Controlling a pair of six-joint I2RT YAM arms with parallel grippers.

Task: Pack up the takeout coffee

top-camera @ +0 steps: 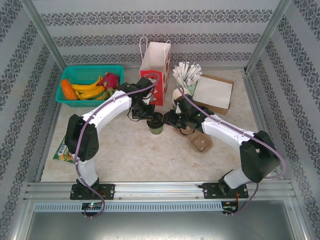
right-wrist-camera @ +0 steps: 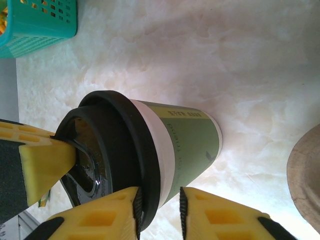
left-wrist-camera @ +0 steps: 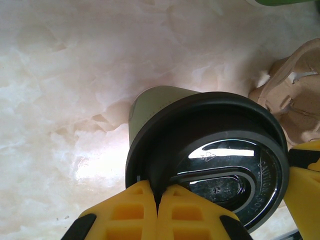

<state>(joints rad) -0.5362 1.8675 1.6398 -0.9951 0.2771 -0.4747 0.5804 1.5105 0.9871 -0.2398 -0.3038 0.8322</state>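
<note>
Yellow fingers of the left gripper (left-wrist-camera: 158, 194) sit at the bottom of its wrist view. They are pressed together with no gap, and their tips are at the black lid of the takeout coffee (left-wrist-camera: 200, 145). From the right wrist, one of those tips appears to rest in the lid's recess, though we cannot see whether anything is pinched.

The right gripper (right-wrist-camera: 159, 196) is at the cup's other side. Its jaws stand partly apart, with the lid's edge and the cream rim in the gap. We cannot tell whether the pads press on the cup.

The cup stands upright on the table (top-camera: 150, 160), between the two grippers. It is about midway between the left and right edges and a little toward the far edge. A red-and-white gift bag (top-camera: 154, 70) stands upright behind it, near the far edge. A cardboard cup carrier (top-camera: 201, 144) lies near the cup, to its right. A green basket (top-camera: 75, 72) of fruit sits at the far left corner.
</note>
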